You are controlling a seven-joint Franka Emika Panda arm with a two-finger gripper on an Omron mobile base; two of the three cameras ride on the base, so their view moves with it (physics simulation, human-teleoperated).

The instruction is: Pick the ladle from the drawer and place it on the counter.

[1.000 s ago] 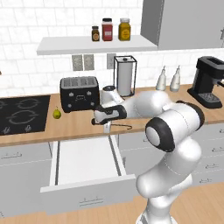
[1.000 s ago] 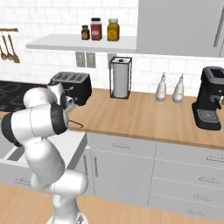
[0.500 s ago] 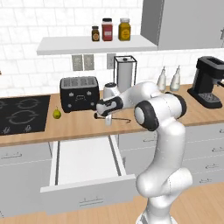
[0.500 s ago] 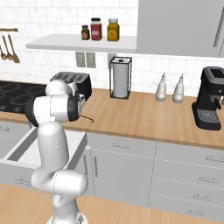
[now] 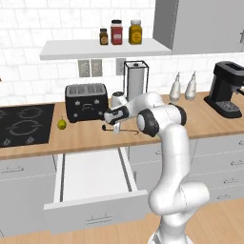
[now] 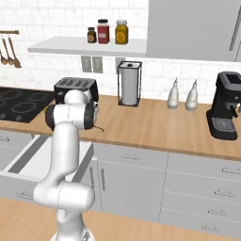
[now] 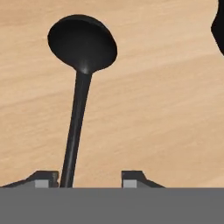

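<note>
The ladle point(image 7: 78, 94) is lying over the counter point(image 7: 166, 109), out of the drawer point(image 5: 90, 174). In the hand view its bowl is sitting at 11 o'clock and its handle is running down toward 6 o'clock, passing just beside the left fingertip point(image 7: 43, 177). The fingers are standing apart, wider than the handle; the right one is clear of it, and whether the left one is touching it cannot be told. The gripper point(image 7: 89, 179) is therefore reading as spread, not pinching.

In the left base view the gripper point(image 5: 116, 127) is hanging low over the counter point(image 5: 86, 136), at 4 o'clock from the toaster point(image 5: 86, 101). The ladle point(image 5: 121, 129) is showing as a thin dark line at the fingers, lying along the wood. The drawer is standing open below, its white floor bare.

Judgement: the pick and the carry are done, and the placing appears nearly done or just done. Whether the ladle is resting fully on the wood cannot be confirmed. Remaining, at most: confirming the release and lifting the hand clear.
</note>
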